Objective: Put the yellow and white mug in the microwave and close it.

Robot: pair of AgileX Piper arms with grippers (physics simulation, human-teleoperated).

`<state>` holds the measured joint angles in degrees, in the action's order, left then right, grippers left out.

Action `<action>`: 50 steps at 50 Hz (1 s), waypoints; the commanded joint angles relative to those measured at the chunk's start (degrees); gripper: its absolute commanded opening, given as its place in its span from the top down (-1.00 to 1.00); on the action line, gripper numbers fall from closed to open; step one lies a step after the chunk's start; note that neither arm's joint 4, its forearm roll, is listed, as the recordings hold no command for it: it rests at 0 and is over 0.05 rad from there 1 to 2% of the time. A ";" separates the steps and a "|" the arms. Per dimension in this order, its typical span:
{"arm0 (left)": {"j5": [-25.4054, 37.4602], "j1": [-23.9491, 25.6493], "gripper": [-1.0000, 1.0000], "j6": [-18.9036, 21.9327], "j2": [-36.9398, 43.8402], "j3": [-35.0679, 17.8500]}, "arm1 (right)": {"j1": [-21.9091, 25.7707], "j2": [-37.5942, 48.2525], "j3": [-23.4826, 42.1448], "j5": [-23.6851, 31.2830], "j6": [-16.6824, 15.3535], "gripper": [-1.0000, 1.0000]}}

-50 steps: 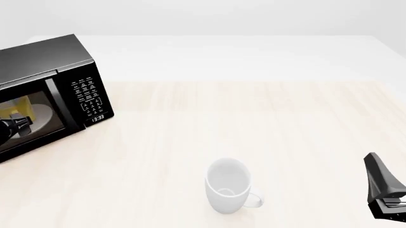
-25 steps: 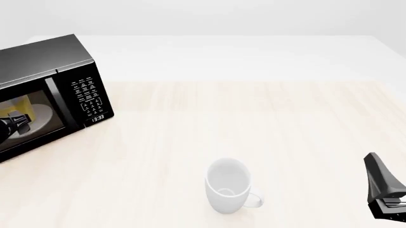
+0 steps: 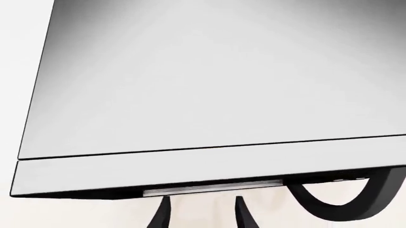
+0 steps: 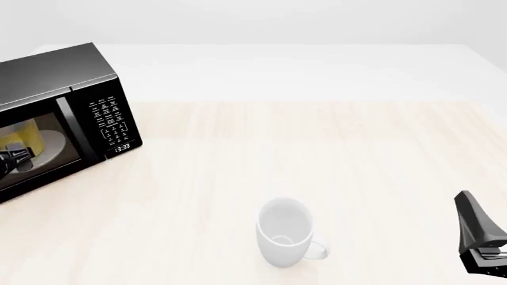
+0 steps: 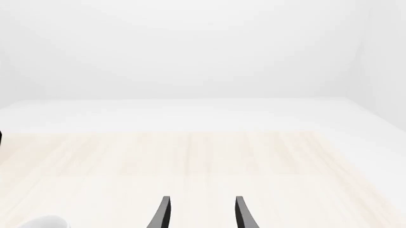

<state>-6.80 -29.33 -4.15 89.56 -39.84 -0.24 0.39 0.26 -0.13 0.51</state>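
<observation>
The black microwave (image 4: 59, 74) stands at the table's far left, and its glass door looks flush with the keypad panel. Through the window I see the yellow and white mug (image 4: 20, 135) on the white turntable plate (image 4: 52, 142). My left gripper (image 4: 9, 159) hovers just in front of the door at the frame's left edge. In the left wrist view the left gripper (image 3: 201, 199) is open and empty, with the grey door face (image 3: 203, 95) filling the picture. My right gripper (image 4: 475, 228) rests at the right front, and the right wrist view shows the right gripper (image 5: 201, 202) open.
A larger all-white mug (image 4: 285, 231) stands upright near the front middle of the table, handle toward the right; the white mug's rim (image 5: 44, 222) shows in the right wrist view. A curved black piece (image 3: 336, 202) crosses below the door in the left wrist view.
My left gripper has slid a little to the left and slightly down in front of the microwave door. The right arm and the white mug have not moved.
</observation>
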 commanded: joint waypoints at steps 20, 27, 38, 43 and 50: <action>0.57 -2.15 -1.00 -0.61 -5.29 3.32 | 0.00 0.01 0.00 0.00 0.00 -1.00; 1.80 -2.04 -1.00 -1.07 -7.32 3.63 | 0.00 0.00 0.00 0.00 0.01 -1.00; 3.70 -1.98 -1.00 -1.28 -10.70 4.19 | 0.00 0.00 0.00 0.00 0.00 -1.00; 6.03 -0.82 -1.00 -1.79 -13.88 4.29 | 0.01 0.00 0.00 0.00 0.01 -1.00; 8.02 -0.99 -1.00 -2.16 -16.95 4.75 | 0.00 0.00 0.00 0.00 0.00 -1.00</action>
<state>-1.38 -30.67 -5.81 76.72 -35.67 -0.24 0.39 0.26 -0.13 0.51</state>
